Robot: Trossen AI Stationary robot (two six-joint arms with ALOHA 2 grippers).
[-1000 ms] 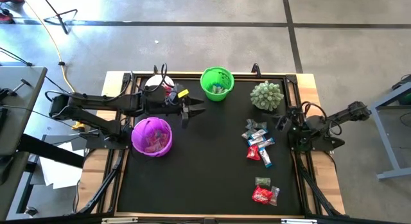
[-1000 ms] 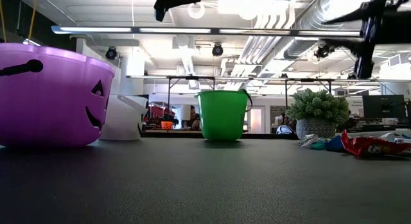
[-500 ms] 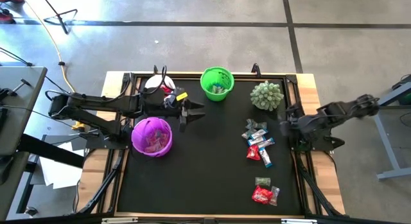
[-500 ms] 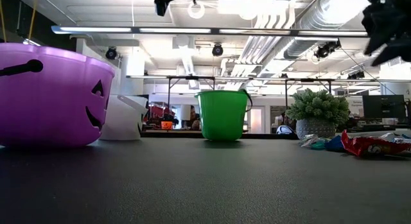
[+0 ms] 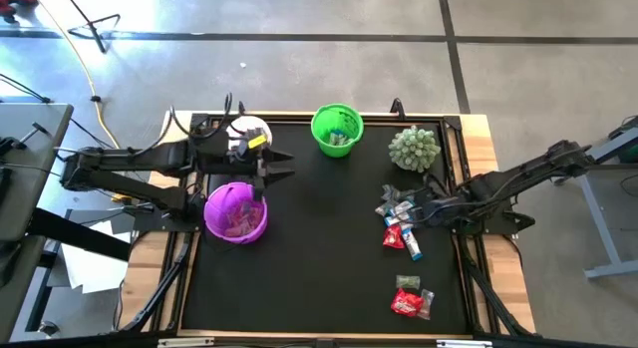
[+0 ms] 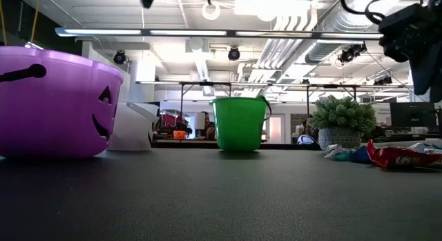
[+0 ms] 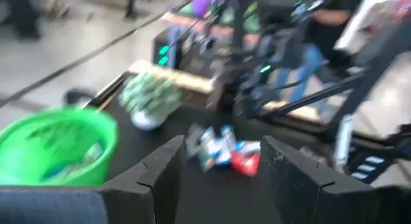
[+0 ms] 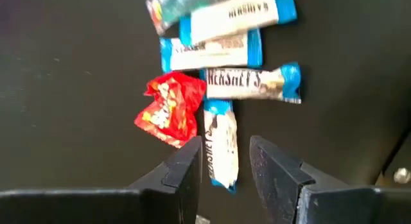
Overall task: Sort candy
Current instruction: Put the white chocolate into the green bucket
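Sorting is partly done, by the look of the containers. The purple bucket [image 5: 236, 210] at the worktop's [image 5: 309, 258] left side holds a layer of wrapped sweets, mostly reddish. The green bucket [image 5: 336, 130] at the far edge holds several pieces, blue-white among them. A white bucket [image 5: 242, 135] sits behind the left arm; its contents are hidden.

Loose candy remains in two groups on the right half of the worktop. The upper group [image 5: 401, 221] lies just below the pale-green potted plant: blue-white bars [image 8: 236, 82], a red wrapper [image 8: 168, 110] and a few more. The lower group [image 5: 412, 297], near the front edge, holds a red wrapper and some smaller pieces.

The right claw [image 5: 427, 210] hangs directly over the upper group, fingers narrowly apart and empty, with a blue-white bar between their tips in the right wrist view. The likely step in hand is a pick from this group.

The left claw [image 5: 282, 167] is held above the worktop between the purple and green buckets, fingers spread wide, carrying nothing.

Judged remaining: both loose groups.
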